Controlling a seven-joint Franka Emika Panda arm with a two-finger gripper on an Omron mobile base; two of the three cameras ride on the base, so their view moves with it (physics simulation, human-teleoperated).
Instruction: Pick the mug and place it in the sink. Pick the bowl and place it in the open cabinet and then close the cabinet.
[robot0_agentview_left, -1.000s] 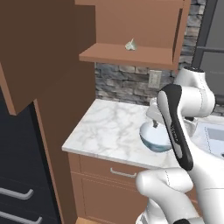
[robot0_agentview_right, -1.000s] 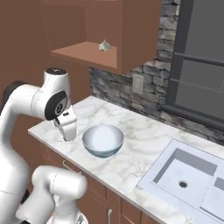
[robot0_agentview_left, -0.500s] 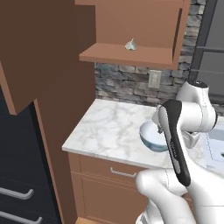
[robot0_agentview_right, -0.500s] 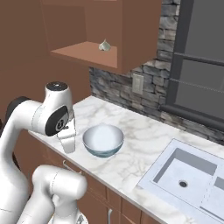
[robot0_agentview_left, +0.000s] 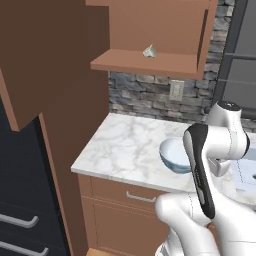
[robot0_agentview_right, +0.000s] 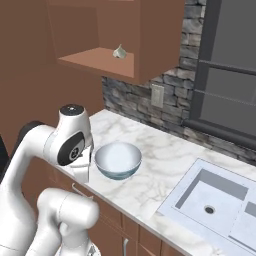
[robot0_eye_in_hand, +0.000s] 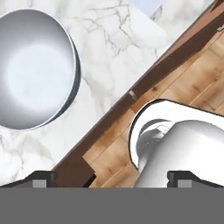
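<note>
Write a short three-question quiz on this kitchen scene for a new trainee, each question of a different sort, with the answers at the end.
1. True or false: the bowl sits on the marble counter, not in the gripper.
2. Multiple choice: what lies on the shelf of the open cabinet? A) the mug B) a small grey-white lump C) a plate
3. Fill in: in the right base view, the sink lies to the ___ of the bowl.

Key:
1. True. The gripper is open, and the hand view shows the bowl apart from it on the counter.
2. B.
3. Right.
</note>
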